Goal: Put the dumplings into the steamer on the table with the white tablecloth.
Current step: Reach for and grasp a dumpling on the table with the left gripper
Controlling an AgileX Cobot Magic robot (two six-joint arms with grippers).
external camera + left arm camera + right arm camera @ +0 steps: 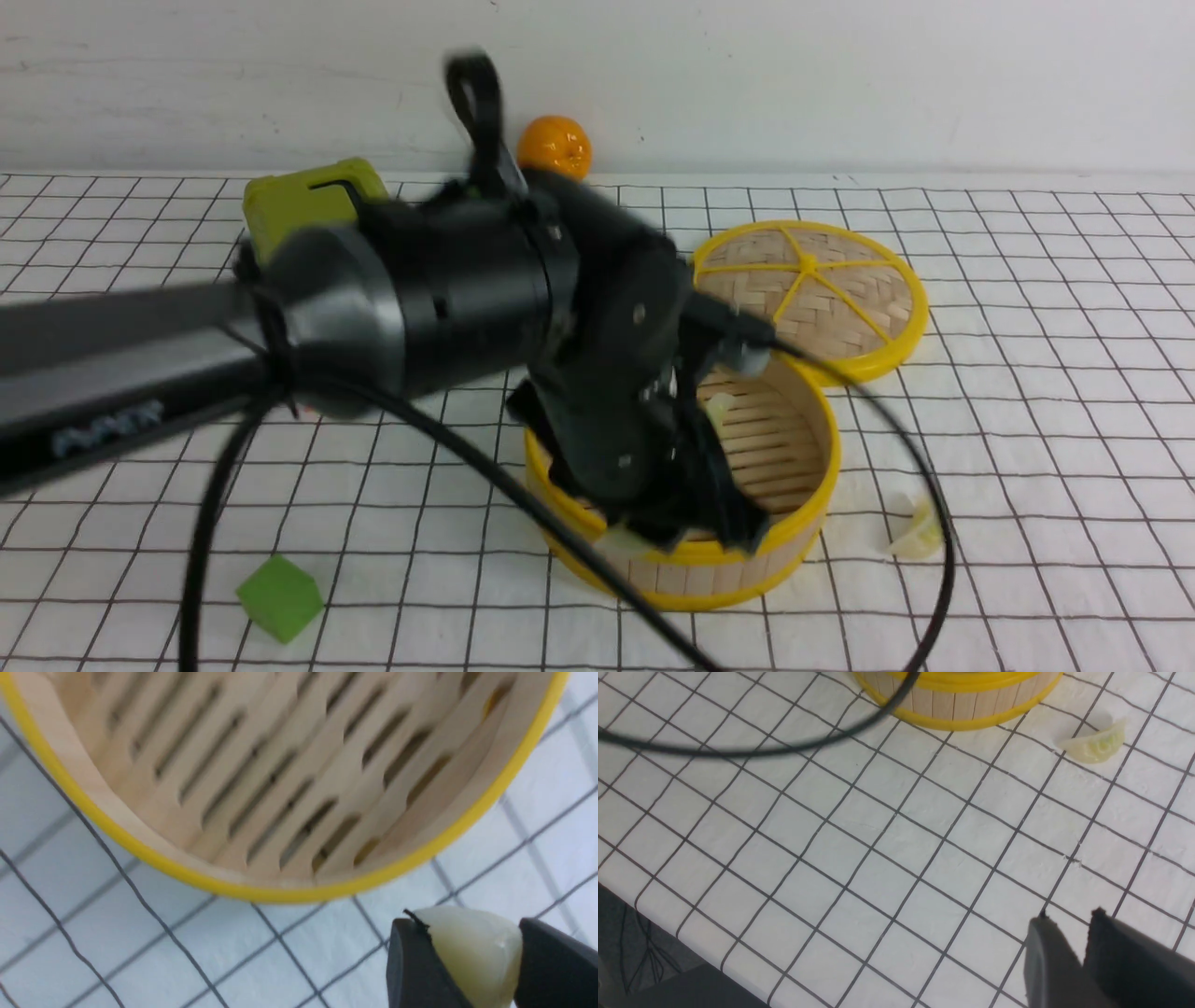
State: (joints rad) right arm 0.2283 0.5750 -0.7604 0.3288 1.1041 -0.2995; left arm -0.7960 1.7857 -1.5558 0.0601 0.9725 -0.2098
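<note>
In the front view my left arm crosses the table, and my left claw (686, 541) hangs at the near rim of the steamer (803, 523). A pale dumpling (623, 539) sits at its tip, blurred. A second dumpling (719, 408) lies inside the steamer. A loose dumpling (915, 537) rests on the white tablecloth (1027, 420) to the steamer's right, with open cloth beyond it. The lid (812, 289) lies just behind the steamer.

In the left wrist view my fingers (416, 970) pinch the dumpling (472, 947) over cloth just outside the steamer's yellow rim (261, 891).

In the right wrist view my right claw (1070, 921) is narrow, its tips slightly apart and holding nothing, above bare cloth. The loose dumpling (1097, 744) lies near the steamer's base (966, 704). A cable (761, 751) droops across, and the table's edge (668, 938) shows at one corner.
</note>
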